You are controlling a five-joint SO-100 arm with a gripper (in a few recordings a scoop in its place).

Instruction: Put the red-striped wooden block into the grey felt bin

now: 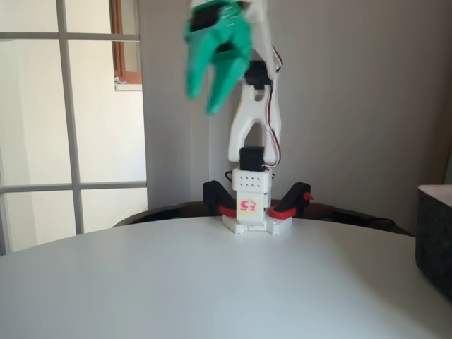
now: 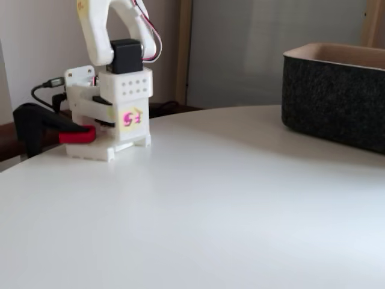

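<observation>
Jaws on your green gripper [image 1: 210, 90] hang spread apart with nothing between them, high above the white counter [image 1: 212, 282]. Your grey felt bin [image 2: 337, 96] stands at the counter's right edge in both fixed views, well apart from the arm's clamped base [image 2: 117, 120]

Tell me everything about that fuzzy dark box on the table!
The grey felt bin is a big, soft-looking box with dark charcoal, fuzzy walls and a paler rim. It stands upright on the white table, open at the top, far from the arm's base. Its bottom inside can't be seen. Nothing touches it but the table. In a fixed view its corner peeks in at the right edge.
</observation>
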